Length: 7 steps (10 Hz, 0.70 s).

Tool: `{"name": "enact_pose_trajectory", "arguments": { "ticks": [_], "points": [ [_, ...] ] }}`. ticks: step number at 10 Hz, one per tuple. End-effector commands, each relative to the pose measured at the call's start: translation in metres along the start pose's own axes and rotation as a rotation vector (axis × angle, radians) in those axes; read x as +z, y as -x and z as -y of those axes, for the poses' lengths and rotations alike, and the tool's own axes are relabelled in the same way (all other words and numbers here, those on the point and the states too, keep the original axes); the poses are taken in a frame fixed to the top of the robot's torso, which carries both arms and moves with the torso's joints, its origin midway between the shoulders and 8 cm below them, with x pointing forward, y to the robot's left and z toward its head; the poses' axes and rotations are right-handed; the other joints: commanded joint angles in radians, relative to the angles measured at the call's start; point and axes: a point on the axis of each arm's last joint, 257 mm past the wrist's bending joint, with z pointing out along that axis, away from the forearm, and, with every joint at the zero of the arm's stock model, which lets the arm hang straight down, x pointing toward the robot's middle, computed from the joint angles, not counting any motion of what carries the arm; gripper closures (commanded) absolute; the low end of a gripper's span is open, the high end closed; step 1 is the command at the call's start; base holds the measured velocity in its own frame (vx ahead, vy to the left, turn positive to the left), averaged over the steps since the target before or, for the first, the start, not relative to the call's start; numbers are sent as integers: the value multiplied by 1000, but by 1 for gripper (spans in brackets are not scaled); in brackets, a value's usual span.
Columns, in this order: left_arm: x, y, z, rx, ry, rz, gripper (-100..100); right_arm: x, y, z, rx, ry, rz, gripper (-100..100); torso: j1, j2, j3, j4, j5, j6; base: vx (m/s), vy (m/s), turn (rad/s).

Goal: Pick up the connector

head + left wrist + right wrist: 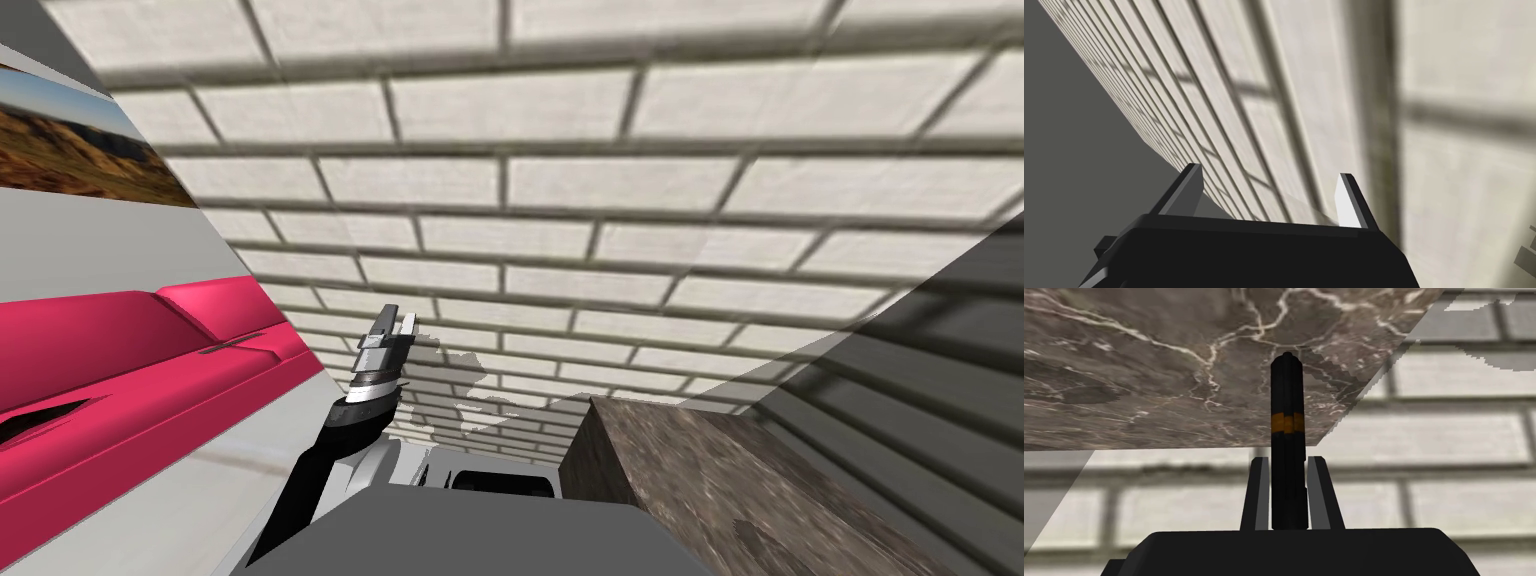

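Your right tool point(1288, 460) is clamped on the connector point(1287, 403). In the right wrist view its two fingers point(1256, 493) press the sides of a slim black rod with an orange band around its middle. So the grasp, the main part of the job, looks done. What is left, as I judge it, is to confirm that the connector is clear of the worktop point(1149, 363) and to carry it up and away without letting it slip.

The connector sits lengthwise between the fingers. Its near end is down by the tool's dark body, and its far half, orange band included, stands out past the fingertips. Its far tip shows against the brown, white-veined marble of the worktop, near that slab's edge. You cannot tell from this view whether the tip touches the marble or hangs free of it, so treat the lift as unconfirmed.

In the head view your left tool point(398, 320) is raised off to the left of the worktop, well apart from it, in front of a pale brick-patterned surface point(600, 180). In the left wrist view its fingers point(1349, 205) stand apart with nothing between them. It plays no part in the hold.
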Motion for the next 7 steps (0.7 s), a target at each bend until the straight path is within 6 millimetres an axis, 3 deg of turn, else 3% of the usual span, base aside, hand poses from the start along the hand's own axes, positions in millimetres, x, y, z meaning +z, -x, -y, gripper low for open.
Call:
{"name": "enact_pose_trajectory", "arguments": {
  "ticks": [1, 2, 3, 6, 7],
  "points": [
    [0, 0, 0, 0, 0, 0, 0, 0, 0, 0, 0, 0, 0, 100, 0, 0, 0, 0, 0, 0, 0, 0, 0],
    [0, 0, 0, 0, 0, 0, 0, 0, 0, 0, 1, 0, 0, 0, 0, 0, 0, 0, 0, 0, 0, 0, 0],
    [0, 0, 0, 0, 0, 0, 0, -4, 5, -6, -5, 8, -1, 100, 0, 0, 0, 0, 0, 0, -10, -19, -90],
    [0, 0, 0, 0, 0, 0, 0, -7, 8, -10, -8, 13, -2, 100, -1, 2, 1, 0, 1, 0, -23, -26, -42],
    [0, 0, 0, 0, 0, 0, 0, -8, 8, -11, -9, 14, -3, 0, -1, 2, 1, 0, 0, 0, 0, 0, 0]
  ]
}}
